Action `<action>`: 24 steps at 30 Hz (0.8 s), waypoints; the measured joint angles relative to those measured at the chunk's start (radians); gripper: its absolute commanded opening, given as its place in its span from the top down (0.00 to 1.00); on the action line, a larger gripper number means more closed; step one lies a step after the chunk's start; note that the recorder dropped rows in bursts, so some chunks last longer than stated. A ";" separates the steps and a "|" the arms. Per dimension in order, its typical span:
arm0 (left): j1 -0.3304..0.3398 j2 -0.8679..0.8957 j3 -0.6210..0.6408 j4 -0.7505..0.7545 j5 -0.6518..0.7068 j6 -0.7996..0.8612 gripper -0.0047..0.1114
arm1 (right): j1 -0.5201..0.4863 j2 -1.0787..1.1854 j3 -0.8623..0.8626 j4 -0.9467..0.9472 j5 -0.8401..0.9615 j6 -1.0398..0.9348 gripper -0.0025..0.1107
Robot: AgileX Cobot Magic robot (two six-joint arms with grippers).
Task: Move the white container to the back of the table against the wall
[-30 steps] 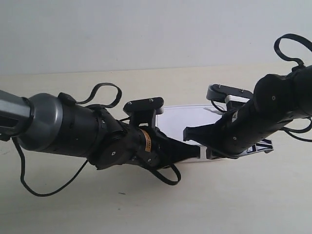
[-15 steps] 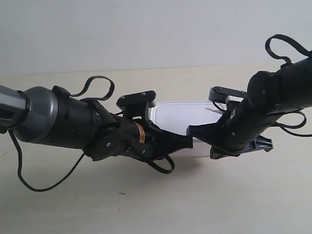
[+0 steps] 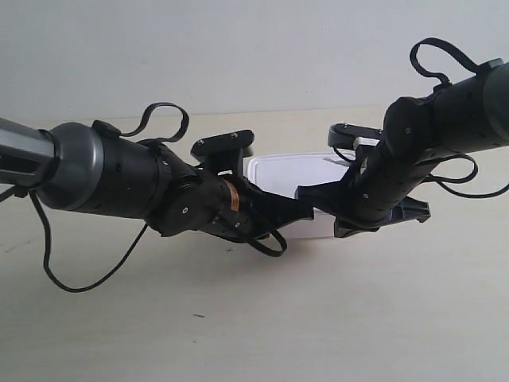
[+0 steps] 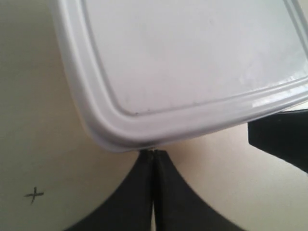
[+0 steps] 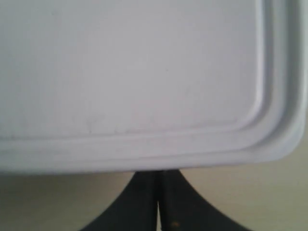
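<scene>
Your white container (image 3: pixel 290 171) lies on the bench (image 3: pixel 318 318), with the wall (image 3: pixel 238 56) behind it, not touching. The left fingers (image 4: pixel 139 192) sit at its front edge by a corner; the right fingers (image 5: pixel 139 197) sit further along that edge.

Smooth plastic white container (image 4: pixel 192 62) (faintly glossy).

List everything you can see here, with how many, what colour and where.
white container: one, white, mid-table between the two arms, short of the wall.
table: one, cream-beige, under everything.
wall: one, pale grey-white, behind the table.
pen cross: one, dark, on the table near the container's corner.
arm at the exterior view's left: one, black and grey, reaching to the container.
arm at the exterior view's right: one, black, reaching to the container.
left jaws: one pair, black, closed, tips at the container's rim.
right jaws: one pair, black, closed, tips at the container's rim.
</scene>
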 measured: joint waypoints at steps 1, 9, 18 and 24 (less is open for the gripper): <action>0.000 0.007 -0.009 0.000 0.005 0.002 0.96 | 0.000 0.000 -0.006 -0.002 0.004 0.002 0.98; 0.000 0.055 -0.052 0.002 0.028 0.012 0.96 | -0.007 0.000 -0.026 -0.007 0.026 0.008 0.98; 0.000 0.055 -0.102 0.002 0.062 0.016 0.96 | -0.058 0.000 -0.026 -0.022 0.026 0.014 0.98; 0.002 0.085 -0.132 0.002 0.079 0.016 0.96 | -0.058 0.000 -0.026 -0.026 0.023 0.014 0.98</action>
